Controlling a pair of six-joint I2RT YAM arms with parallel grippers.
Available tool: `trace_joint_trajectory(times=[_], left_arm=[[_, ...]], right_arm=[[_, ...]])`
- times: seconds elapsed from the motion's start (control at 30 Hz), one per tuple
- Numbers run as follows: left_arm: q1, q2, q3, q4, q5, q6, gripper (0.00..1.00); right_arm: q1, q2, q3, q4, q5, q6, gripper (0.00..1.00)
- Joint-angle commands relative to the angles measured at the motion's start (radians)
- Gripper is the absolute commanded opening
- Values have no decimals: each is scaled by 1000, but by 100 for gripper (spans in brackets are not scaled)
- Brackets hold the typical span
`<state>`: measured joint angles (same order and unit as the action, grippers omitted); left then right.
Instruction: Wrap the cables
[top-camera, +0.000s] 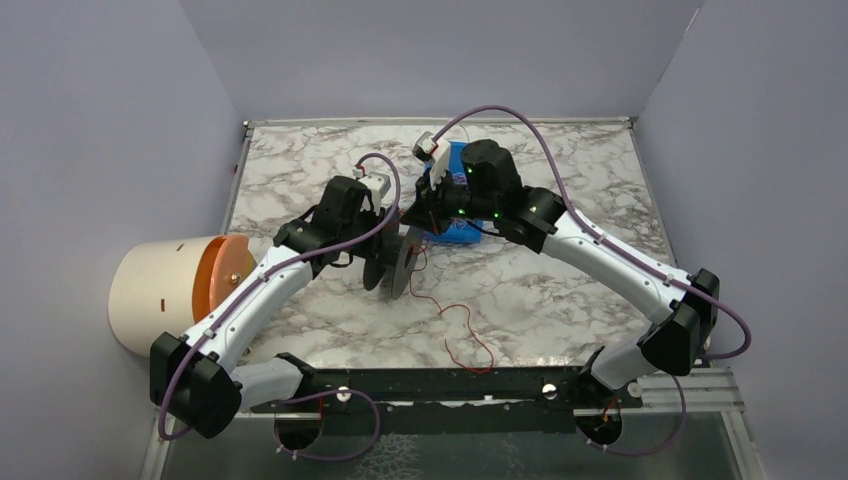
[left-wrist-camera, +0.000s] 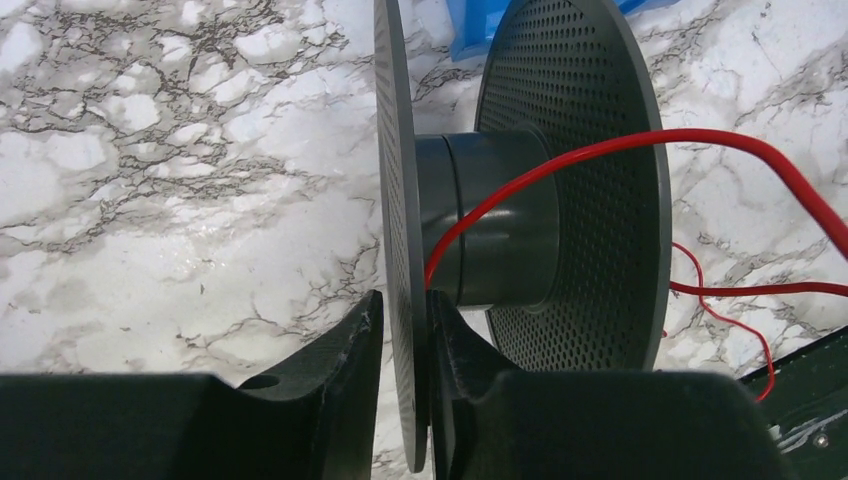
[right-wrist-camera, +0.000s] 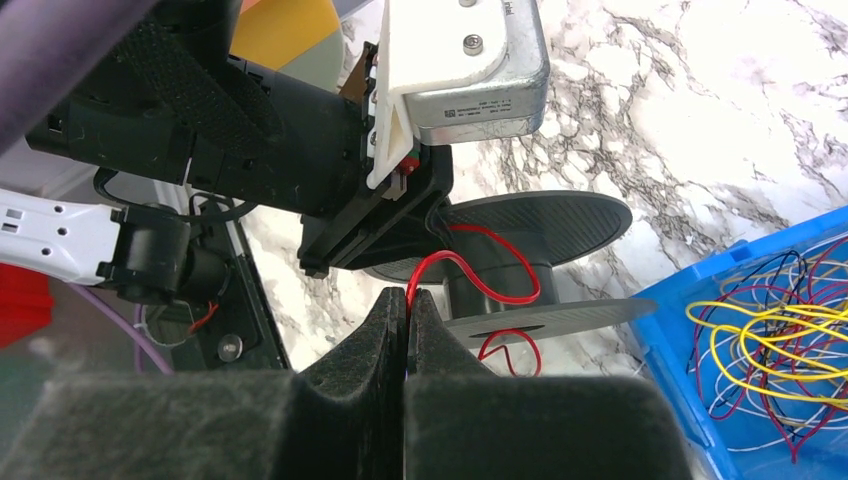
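The left gripper (left-wrist-camera: 405, 300) clamps the spool (left-wrist-camera: 500, 225) by one flange, axle lying across the frame; the red cable (left-wrist-camera: 600, 150) leaves the hub rightward into the right gripper (right-wrist-camera: 407, 300), pinched shut on it; other cables (right-wrist-camera: 780, 330) lie in the blue bin (right-wrist-camera: 660, 340), behind the spool

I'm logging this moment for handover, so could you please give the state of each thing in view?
left gripper: shut on one flange of the spool.
right gripper: shut on the red cable.
spool: flanges upright, red cable looped round its hub.
red cable: barely wound, the rest trailing loose on the table.
blue bin: open, holding tangled loose cables.
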<state>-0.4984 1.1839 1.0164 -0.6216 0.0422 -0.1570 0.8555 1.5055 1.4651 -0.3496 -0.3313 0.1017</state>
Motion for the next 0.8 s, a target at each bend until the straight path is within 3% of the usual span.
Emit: trace_joint_trajectory(times=[0.0,0.23,0.43,0.77], left_arm=[[4,5,3,18,-10,4,22],[3,5,16,6,-16,1,0],[3,-5,27,-13,-35,-3,0],[1,-23,67,-55,-55,4,0]], right_arm=[[-4,4,-20,44,-25,20,1],[-4,7,-49,79,-62,87,1],[-4,15,-61,107,-88,148,1],[-4,1,-52,104,-4,173,2]])
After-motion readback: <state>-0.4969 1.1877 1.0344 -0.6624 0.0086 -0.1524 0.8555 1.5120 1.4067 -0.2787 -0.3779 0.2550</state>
